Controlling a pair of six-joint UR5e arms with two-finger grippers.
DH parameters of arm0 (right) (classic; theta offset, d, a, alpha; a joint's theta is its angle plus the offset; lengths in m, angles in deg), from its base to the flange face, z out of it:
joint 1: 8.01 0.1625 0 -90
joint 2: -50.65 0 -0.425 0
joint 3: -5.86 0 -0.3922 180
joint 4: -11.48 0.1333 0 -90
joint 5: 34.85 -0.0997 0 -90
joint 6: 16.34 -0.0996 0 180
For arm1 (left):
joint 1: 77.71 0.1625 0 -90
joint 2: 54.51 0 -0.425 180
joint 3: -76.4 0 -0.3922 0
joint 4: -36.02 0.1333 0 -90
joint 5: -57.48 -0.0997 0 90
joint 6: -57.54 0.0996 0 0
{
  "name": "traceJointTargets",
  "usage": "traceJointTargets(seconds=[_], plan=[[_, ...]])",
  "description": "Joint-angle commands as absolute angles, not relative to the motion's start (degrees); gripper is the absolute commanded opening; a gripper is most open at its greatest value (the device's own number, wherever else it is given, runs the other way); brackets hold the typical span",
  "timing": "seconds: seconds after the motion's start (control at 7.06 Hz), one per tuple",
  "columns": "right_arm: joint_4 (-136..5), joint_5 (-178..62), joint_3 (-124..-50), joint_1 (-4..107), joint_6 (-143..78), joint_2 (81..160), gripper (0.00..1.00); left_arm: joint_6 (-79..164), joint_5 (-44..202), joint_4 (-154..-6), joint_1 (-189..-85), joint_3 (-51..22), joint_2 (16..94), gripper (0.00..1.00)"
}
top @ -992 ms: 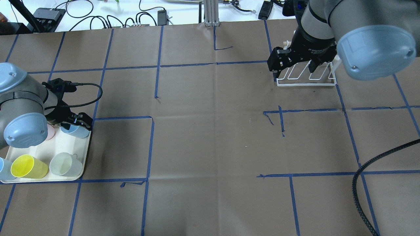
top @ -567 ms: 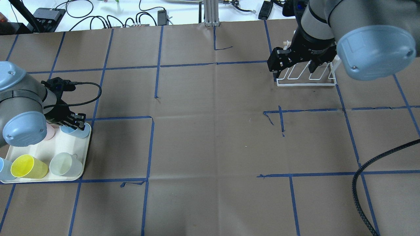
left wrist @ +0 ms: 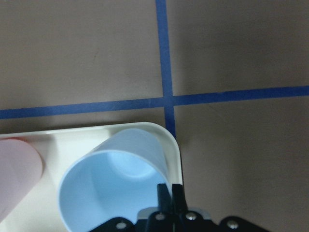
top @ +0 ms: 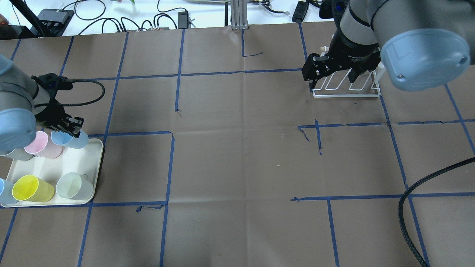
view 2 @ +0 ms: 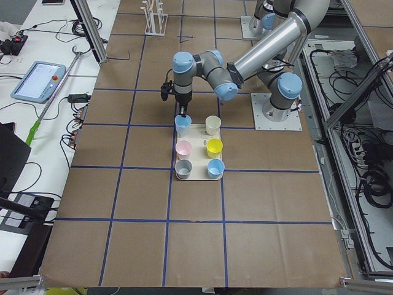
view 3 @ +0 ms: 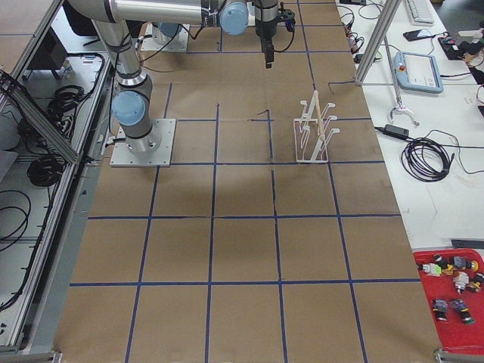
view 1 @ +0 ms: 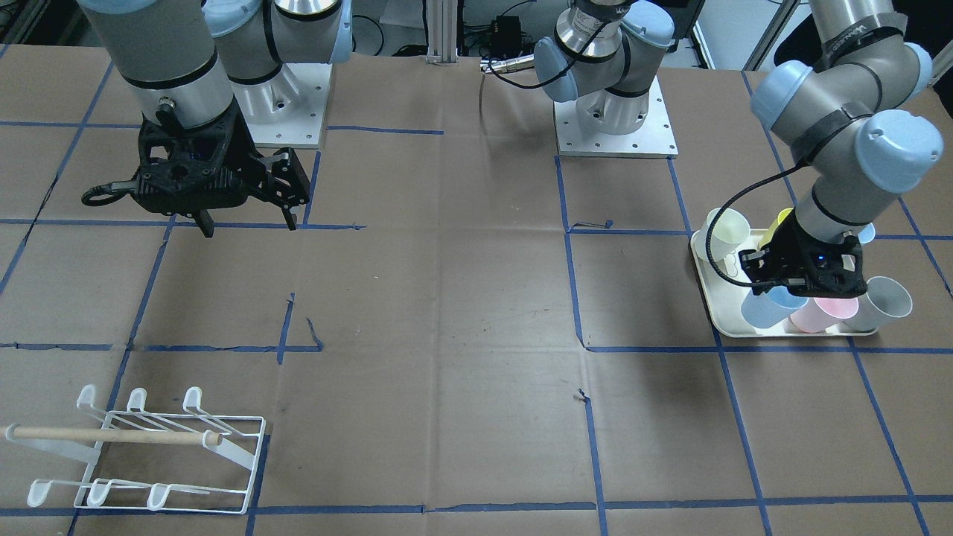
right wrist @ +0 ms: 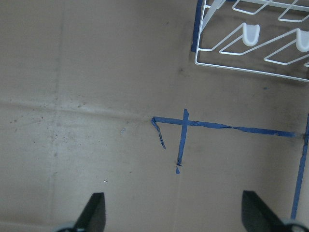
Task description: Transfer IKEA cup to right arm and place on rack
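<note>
The left end effector (left wrist: 170, 193) pinches the light-blue cup (left wrist: 113, 183) by its rim at the tray (left wrist: 173, 141) corner. The right end effector (view 1: 247, 222) hangs spread wide, apart from the rack (view 1: 149, 447).

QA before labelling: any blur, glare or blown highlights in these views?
Left wrist view: blue cup soft, close to the lens. Overhead exterior: right arm looms large, covering part of the rack; white desk at the top blown out. Right wrist view: sharp, fingers in dark silhouette. No obvious motion blur anywhere.

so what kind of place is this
Likely a robotics lab: left arm and right arm bolted to a paper-covered table gridded with blue tape, and a teach pendant nearby.
</note>
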State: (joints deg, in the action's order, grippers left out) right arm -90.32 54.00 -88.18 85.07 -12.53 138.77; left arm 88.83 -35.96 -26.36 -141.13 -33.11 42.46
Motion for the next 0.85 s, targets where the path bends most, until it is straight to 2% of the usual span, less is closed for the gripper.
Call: traceJointTargets(seconds=[0.0,0.28,0.57,0.71], plan=[[-96.57,53.39,-88.62,85.07,-13.95,138.55,0.99,88.74,-36.04,-47.99,-141.7,-16.76,41.29,0.0],[-109.13,48.09,-92.12,85.33,-23.23,138.02,0.99,88.74,-33.24,-56.07,-143.79,-7.13,42.52,0.0],[-122.5,39.97,-98.79,85.07,-37.95,138.89,1.0,88.74,-22.92,-53.91,-147.39,-6.13,42.96,0.0],[-126.99,35.6,-100.99,85.16,-47.97,140.2,1.0,88.74,-16.93,-47.37,-148.89,-7.52,42.96,0.0]])
